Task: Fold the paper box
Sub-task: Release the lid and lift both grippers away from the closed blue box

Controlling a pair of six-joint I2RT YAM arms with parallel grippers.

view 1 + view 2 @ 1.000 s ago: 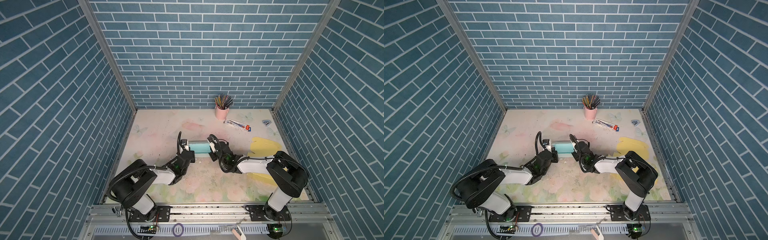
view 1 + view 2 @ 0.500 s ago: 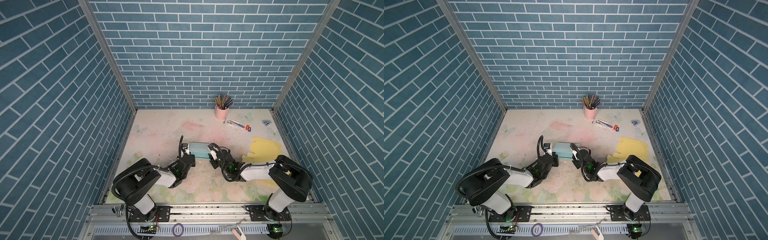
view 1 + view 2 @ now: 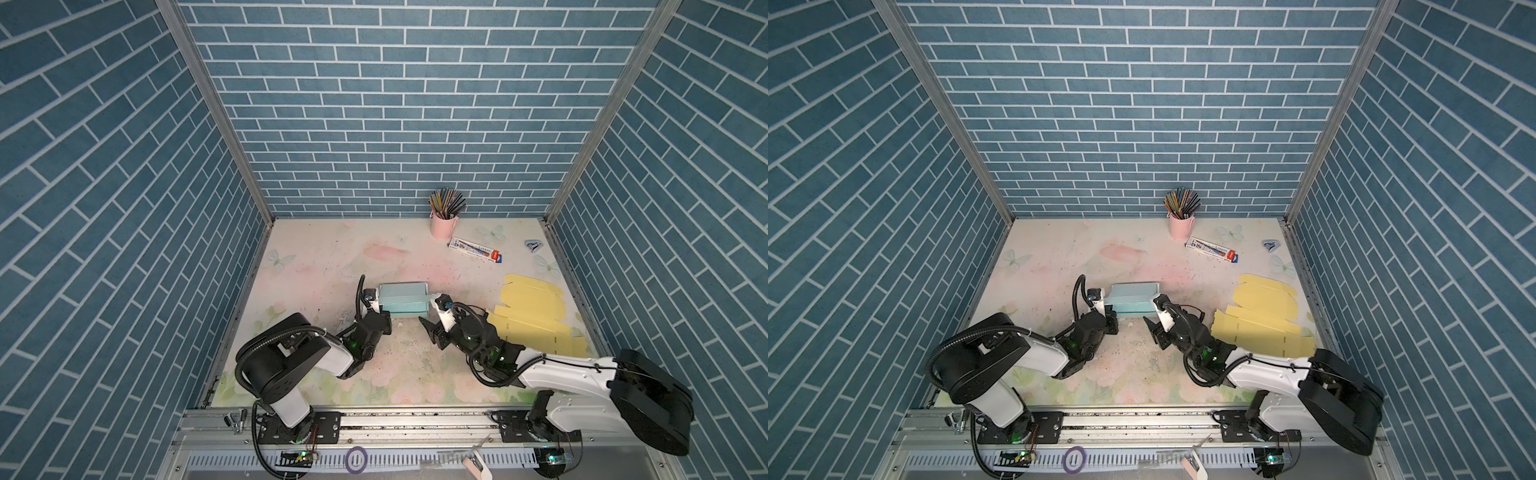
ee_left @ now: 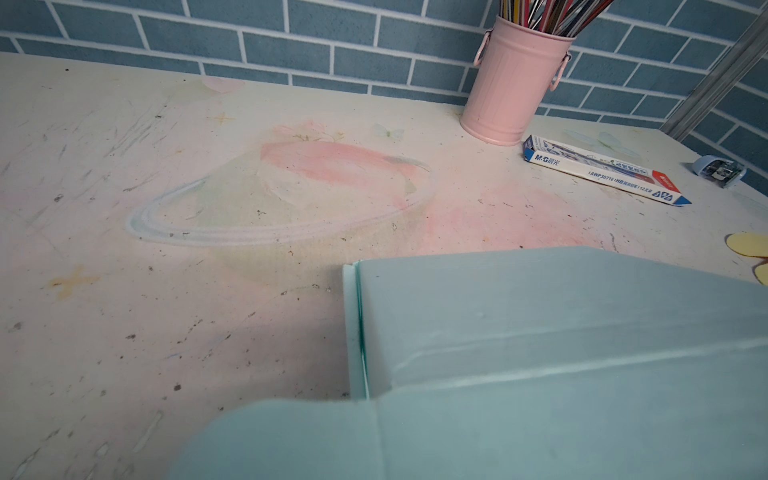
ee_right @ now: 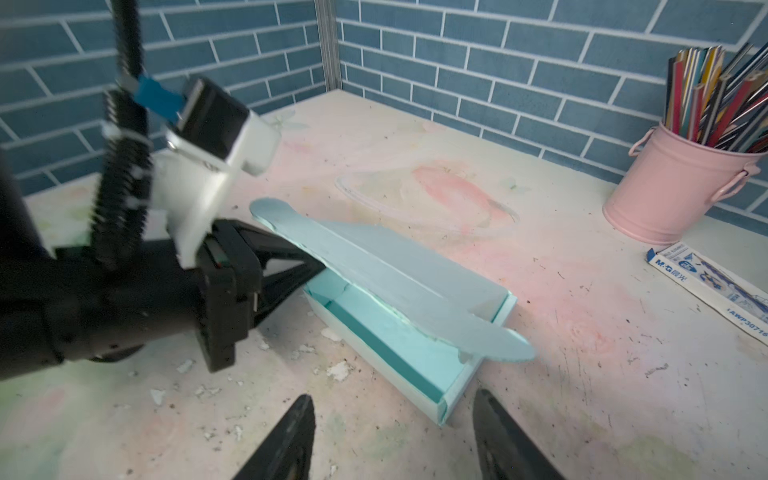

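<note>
The teal paper box (image 3: 403, 300) (image 3: 1133, 298) lies on the mat between the two arms. Its tray is open toward me and its long lid (image 5: 374, 266) tilts up over the tray. At the box's left end my left gripper (image 3: 386, 321) (image 3: 1112, 322) is shut at the tray's end wall, and the right wrist view shows its black fingers (image 5: 286, 266) reaching in under the lid's flap. In the left wrist view the lid (image 4: 540, 353) fills the lower part and hides the jaws. My right gripper (image 3: 430, 318) (image 5: 392, 415) stands open just off the box's right end, with nothing between its fingers.
A flat yellow box blank (image 3: 532, 316) lies right of the right arm. At the back right stand a pink pencil bucket (image 3: 444, 224), a pencil carton (image 3: 476, 249) and a small blue sharpener (image 3: 534, 246). Paper crumbs (image 3: 409, 345) litter the mat near the box.
My right gripper has opened and drawn back from the box's right end toward the near side. The left gripper has stayed shut at the tray's left end, under the lid flap.
</note>
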